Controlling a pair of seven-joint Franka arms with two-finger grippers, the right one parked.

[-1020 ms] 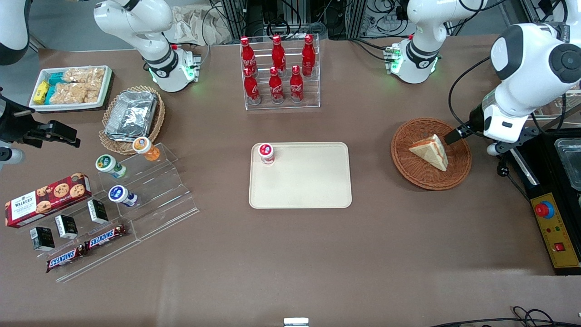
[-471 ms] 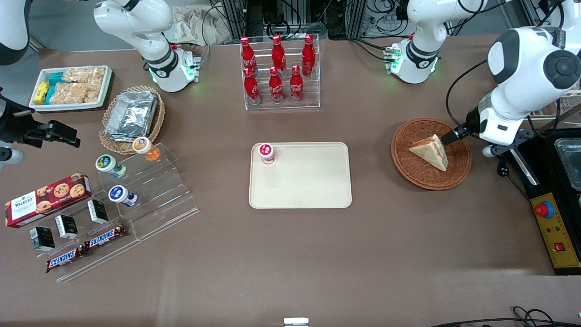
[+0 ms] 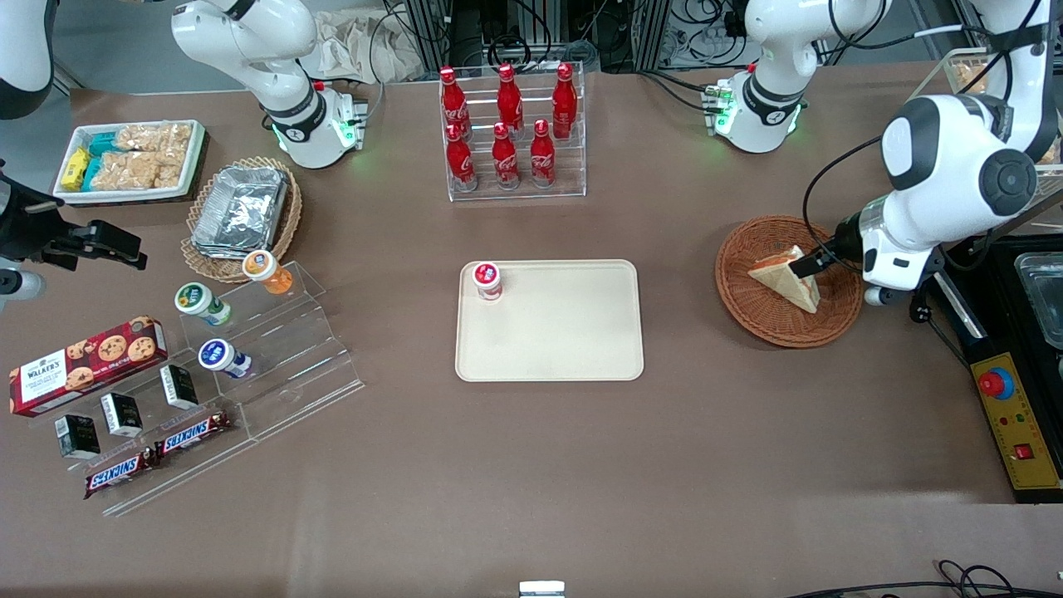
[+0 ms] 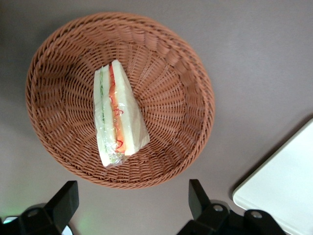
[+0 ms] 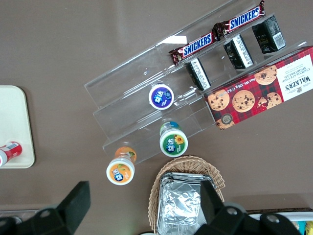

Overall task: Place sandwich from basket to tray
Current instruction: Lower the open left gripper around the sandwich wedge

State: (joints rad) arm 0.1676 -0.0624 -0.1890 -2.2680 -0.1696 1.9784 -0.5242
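Note:
The sandwich [image 3: 786, 277], a triangular white-bread wedge in clear wrap with orange-red and green filling, lies in the round reddish-brown wicker basket [image 3: 742, 292]. It also shows in the left wrist view [image 4: 118, 113], lying in the basket [image 4: 181, 73]. My left gripper [image 3: 812, 261] hangs above the basket's rim toward the working arm's end of the table. Its fingers [image 4: 198, 194] are spread wide and hold nothing. The beige tray [image 3: 565, 332] lies flat mid-table, and its corner shows in the left wrist view [image 4: 283, 183].
A small red-lidded cup [image 3: 487, 280] stands on a corner of the tray. A clear rack of red cola bottles [image 3: 508, 133] stands farther from the camera. A black box with a red stop button [image 3: 996, 383] lies at the working arm's end.
My left gripper has moved down toward the basket. The sandwich and basket have not moved.

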